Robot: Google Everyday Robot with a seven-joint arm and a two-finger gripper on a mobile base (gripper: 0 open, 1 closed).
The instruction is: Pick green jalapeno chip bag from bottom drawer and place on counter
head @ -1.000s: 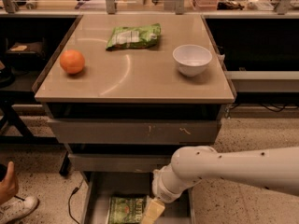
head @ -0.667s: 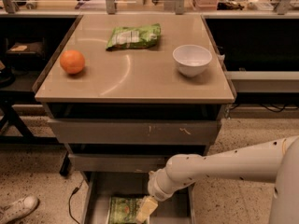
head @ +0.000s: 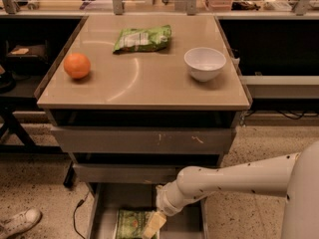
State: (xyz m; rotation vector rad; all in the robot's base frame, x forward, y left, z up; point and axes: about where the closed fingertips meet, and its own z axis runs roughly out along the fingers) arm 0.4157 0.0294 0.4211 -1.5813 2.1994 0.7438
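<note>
1. Gripper [head: 152, 226] is coming down above the bottom drawer [head: 103, 205], at the btm edge of view, cabinet front side.
2. It sits over the right part of the green jalapeno chip bag [head: 128, 222]. Touching or just above it, can't tell which.
3. Gripper state: can't tell, open vs closed isn't readable from here, and the tip runs off the btm edge.
4. Bag lies flat on the drawer floor, approx centre between the side walls. Its lower end is cut off by the view edge.
5. Bottom drawer is pulled out. The two upper drawers [head: 144, 139] sit further back above it, w/ scuffed grey fronts.
6. Arm [head: 234, 178] comes in from the right, white w/ small dark dots, wrist angled down-left toward the drawer.
7. Counter [head: 149, 86] is a beige glossy top w/ 3 items, all well apart:
   - orange [head: 77, 65] on the left
   - paler green bag [head: 143, 38] at back centre, lying flat
   - white bowl [head: 205, 62] on the right, upright
8. Floor: white shoe [head: 20, 222] at btm left, black cable [head: 77, 209] just left of the open drawer.
</note>
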